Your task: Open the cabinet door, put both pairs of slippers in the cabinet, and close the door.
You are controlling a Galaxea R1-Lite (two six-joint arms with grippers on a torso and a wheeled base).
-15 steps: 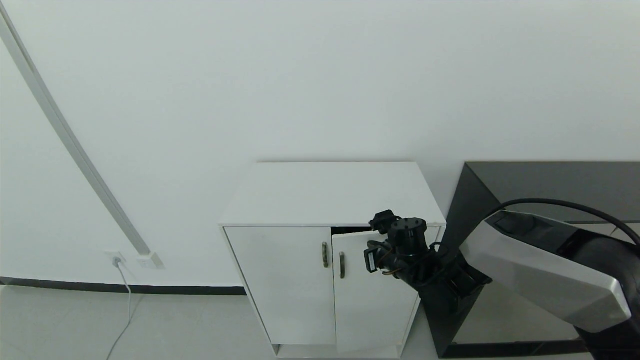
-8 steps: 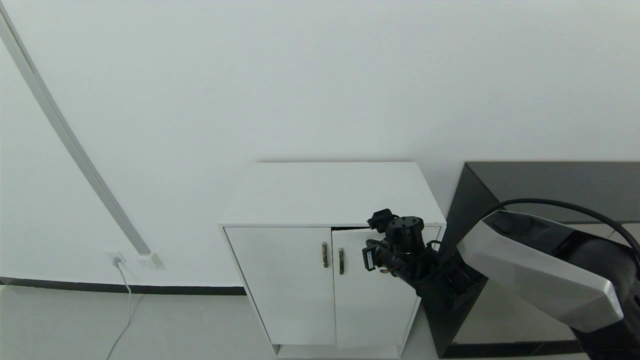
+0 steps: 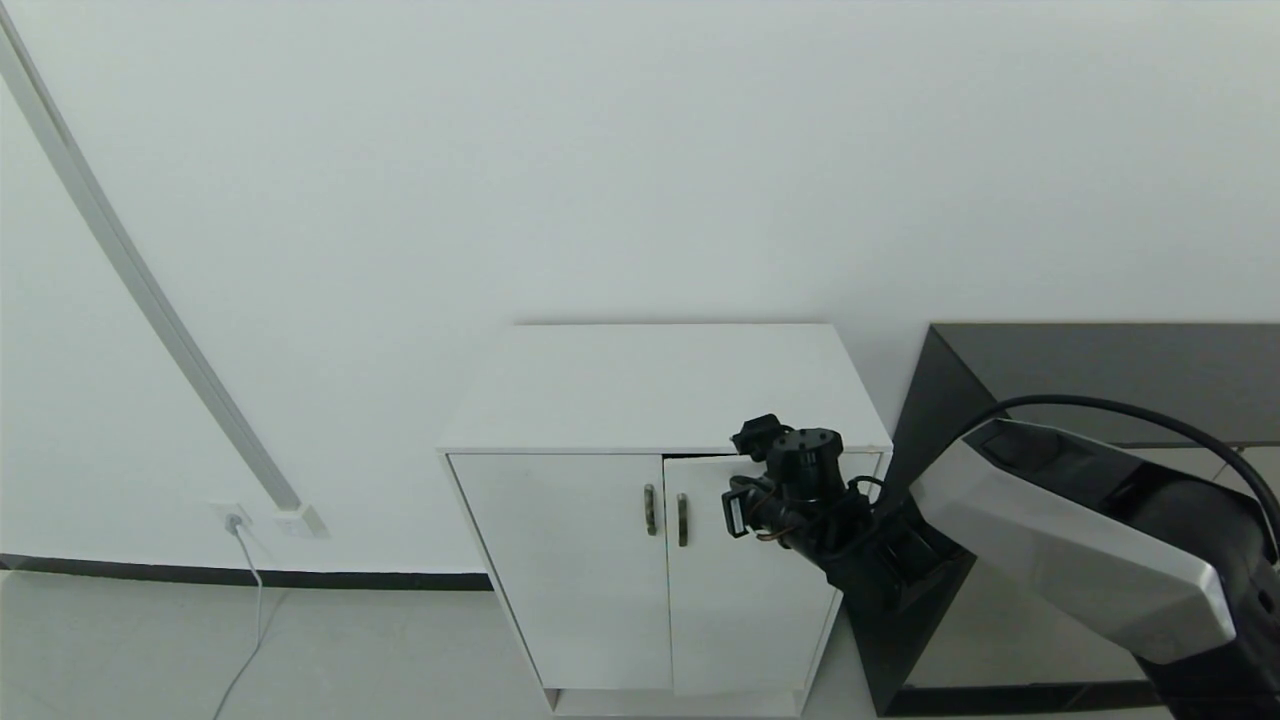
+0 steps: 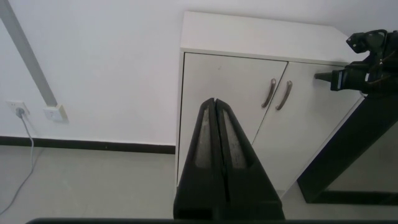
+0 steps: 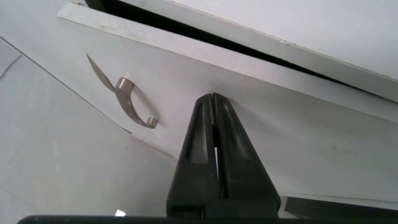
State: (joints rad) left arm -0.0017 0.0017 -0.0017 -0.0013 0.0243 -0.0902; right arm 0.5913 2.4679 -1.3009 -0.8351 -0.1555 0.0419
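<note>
1. Right gripper (image 5: 213, 101): fingers pressed together, nothing held. The tips sit against the face of the right door (image 3: 745, 600), near its handle (image 5: 127, 99).
2. Left gripper (image 4: 215, 106): closed too, empty, hanging well in front of the cabinet (image 3: 660, 385).
3. The right door sits almost flush, and we see a thin dark slit along its top edge. The left door (image 3: 570, 560) looks shut.
4. Risk, as we judge it: narrow tips on a slick flat panel can skid sideways into the handle.
5. Risk: an off-square or weak push leaves the door ajar, and too hard a push may bounce it back.
6. Materials: the cabinet is a boxy white laminate with smooth, crisp edges. The handles are thin curved metal straps. The fingers are black, tapered and hard. A glossy black unit (image 3: 1100, 370) stands just beside it.
</note>
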